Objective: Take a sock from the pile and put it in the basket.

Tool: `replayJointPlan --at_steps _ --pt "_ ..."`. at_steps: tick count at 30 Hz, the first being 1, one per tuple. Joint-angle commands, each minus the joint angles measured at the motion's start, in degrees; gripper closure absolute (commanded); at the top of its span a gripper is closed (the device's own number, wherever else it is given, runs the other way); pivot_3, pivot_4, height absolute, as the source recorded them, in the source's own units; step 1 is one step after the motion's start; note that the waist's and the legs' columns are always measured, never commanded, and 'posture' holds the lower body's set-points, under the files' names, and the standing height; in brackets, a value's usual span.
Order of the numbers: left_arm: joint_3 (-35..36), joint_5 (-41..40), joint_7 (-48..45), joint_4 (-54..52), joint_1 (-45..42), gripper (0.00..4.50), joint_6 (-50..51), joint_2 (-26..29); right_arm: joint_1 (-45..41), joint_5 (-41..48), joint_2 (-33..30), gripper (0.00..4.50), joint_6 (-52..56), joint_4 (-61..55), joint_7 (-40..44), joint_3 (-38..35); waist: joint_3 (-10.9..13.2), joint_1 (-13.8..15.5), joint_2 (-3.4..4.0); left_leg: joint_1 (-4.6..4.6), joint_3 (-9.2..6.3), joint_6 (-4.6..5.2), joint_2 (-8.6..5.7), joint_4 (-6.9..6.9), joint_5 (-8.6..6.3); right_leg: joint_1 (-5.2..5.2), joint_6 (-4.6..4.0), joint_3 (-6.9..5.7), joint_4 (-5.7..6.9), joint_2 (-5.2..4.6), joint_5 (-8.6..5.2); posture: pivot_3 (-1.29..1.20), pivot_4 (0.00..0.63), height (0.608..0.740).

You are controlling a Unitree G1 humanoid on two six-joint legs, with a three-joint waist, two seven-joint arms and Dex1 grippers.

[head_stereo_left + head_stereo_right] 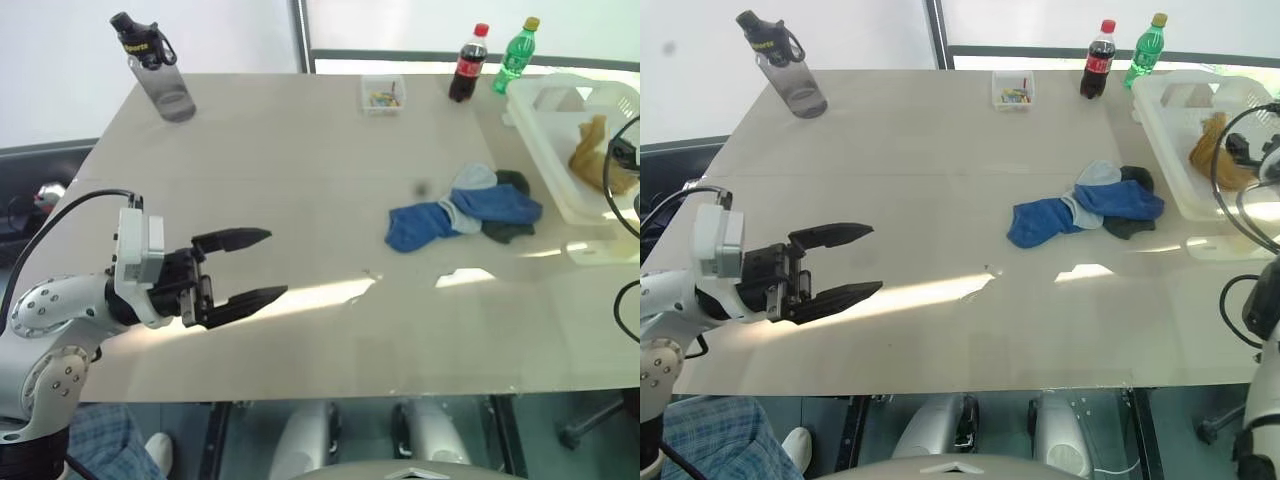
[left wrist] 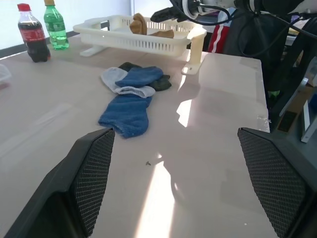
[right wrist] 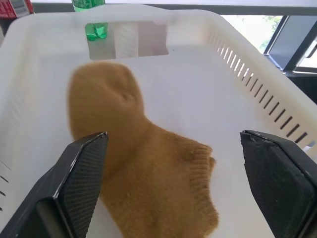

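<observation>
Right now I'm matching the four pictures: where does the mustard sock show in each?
Left eye: mustard sock in the basket, far right.
Right eye: sock in the basket, far right.
Left wrist: sock poking above the basket wall, top centre.
Right wrist: sock on the basket floor.
Shared landmark: green bottle beside the basket.

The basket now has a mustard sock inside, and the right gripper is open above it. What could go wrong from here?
1. The open right gripper hangs low inside the basket, directly over the mustard sock; pulling back, a finger could snag the sock or catch a slotted wall.
2. The pile lies beside the basket's near wall, so the next reach might bump the basket.
3. The blue socks overlap, so one grasp may lift several.
</observation>
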Motion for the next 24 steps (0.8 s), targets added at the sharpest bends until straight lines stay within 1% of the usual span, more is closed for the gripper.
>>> replayJointPlan --at_steps 1,3,4,6,7,8,9,11,13,14,16,18,21,24 --pt "0.29 -0.05 -0.08 -0.48 -0.43 0.25 -1.36 -0.08 0.44 -0.82 -2.37 0.09 -1.42 -3.48 3.10 0.56 0.00 -0.05 0.00 0.00 0.01 0.00 0.00 0.00 0.00 0.00 0.00 0.01 0.01 0.00 0.00 0.00 0.150 0.740" --pt "0.26 0.20 0.16 -0.35 -0.35 0.25 -1.20 0.07 0.90 0.38 -2.19 0.09 -0.63 -5.89 8.52 0.41 0.00 -0.13 0.00 0.02 0.02 0.00 0.00 0.00 0.00 0.00 0.00 0.02 0.02 0.00 0.00 0.00 0.150 0.740" --pt "0.15 0.66 0.42 -0.38 -0.17 0.25 -1.13 0.21 1.77 1.82 -1.80 0.09 0.06 -8.57 13.34 0.30 0.01 -0.22 0.02 0.02 0.02 0.00 0.01 0.00 0.00 0.00 0.00 0.03 0.03 0.01 0.00 0.00 0.150 0.740" --pt "0.10 1.30 0.30 -0.47 0.22 0.25 -1.46 0.26 4.83 5.53 -0.94 0.09 3.00 -15.99 22.51 -0.20 0.01 -0.24 0.03 0.06 0.07 0.00 0.05 0.00 0.00 0.00 0.01 0.09 0.05 0.04 0.00 0.00 0.150 0.740" --pt "0.01 2.16 0.79 -0.63 0.57 0.25 -1.54 0.27 8.13 8.81 -0.43 0.09 6.38 -22.85 27.16 -0.64 0.01 -0.20 0.03 0.07 0.07 0.00 0.07 0.00 0.00 0.00 0.01 0.08 0.05 0.06 0.01 0.00 0.150 0.740" --pt "-0.07 3.25 1.41 -0.76 0.93 0.25 -1.74 0.22 11.84 12.11 -0.02 0.09 10.01 -30.08 30.42 -1.20 0.01 -0.08 0.03 0.07 0.07 0.00 0.09 0.00 0.00 0.00 0.01 0.08 0.05 0.07 0.01 0.00 0.150 0.740" --pt "0.07 3.26 1.91 -0.84 1.44 0.25 -1.13 0.18 17.32 16.16 0.26 0.09 14.41 -39.46 33.17 -1.66 0.01 -0.06 0.03 0.05 0.03 0.00 0.13 0.00 0.00 0.01 0.01 0.05 0.03 0.09 0.01 0.00 0.150 0.740" --pt "0.65 3.25 2.07 -1.22 2.56 0.25 -1.22 -0.22 28.15 22.36 0.56 0.09 20.64 -55.12 36.38 -2.96 -0.03 0.69 -0.01 0.01 -0.06 0.00 0.14 -0.08 0.00 0.01 0.02 -0.05 0.00 0.07 0.01 0.00 0.150 0.740" --pt "1.78 3.38 2.54 -1.85 4.67 0.25 -1.61 -0.81 39.56 26.67 0.22 0.09 24.33 -67.10 38.63 -4.81 -0.01 1.00 0.01 -0.02 -0.14 0.01 0.14 -0.03 -0.01 0.04 0.02 -0.15 -0.02 0.04 0.01 0.00 0.150 0.740" --pt "2.30 3.48 2.90 -2.15 5.66 0.25 -1.68 -1.08 43.74 27.99 -0.08 0.09 25.59 -70.88 39.47 -5.57 -0.02 1.47 -0.01 -0.10 -0.15 0.01 0.10 -0.02 -0.01 -0.01 0.02 -0.17 -0.01 -0.03 0.01 0.00 0.150 0.740" --pt "3.77 3.14 3.64 -3.06 8.31 0.25 -1.54 -1.70 51.26 28.76 -0.77 0.09 24.89 -75.24 41.11 -7.47 -0.03 1.79 0.01 -0.06 -0.20 0.07 0.09 -0.03 -0.05 0.09 0.02 -0.24 -0.10 -0.06 0.00 0.00 0.150 0.740" --pt "4.97 3.58 4.29 -4.01 10.98 0.25 -1.99 -2.22 56.43 28.49 -1.01 0.09 21.97 -76.96 42.45 -9.22 -0.03 1.65 0.01 -0.08 -0.19 0.14 0.04 0.09 -0.09 0.10 0.03 -0.22 -0.07 -0.12 0.01 0.00 0.150 0.740" --pt "6.99 3.10 5.60 -5.41 14.33 0.25 -1.88 -3.11 61.33 28.61 -1.50 0.09 19.16 -77.64 44.61 -11.96 -0.02 1.41 0.02 0.15 -0.19 0.20 0.03 0.19 -0.13 0.35 0.04 -0.20 -0.04 -0.15 0.02 0.00 0.150 0.740" --pt "8.37 3.18 5.99 -6.09 16.62 0.25 -2.42 -3.62 63.60 28.00 -2.59 0.09 16.75 -76.64 46.34 -13.10 -0.05 1.30 0.01 0.43 -0.19 0.34 0.06 0.20 -0.22 0.49 0.02 -0.18 0.05 -0.13 0.02 0.00 0.150 0.740"
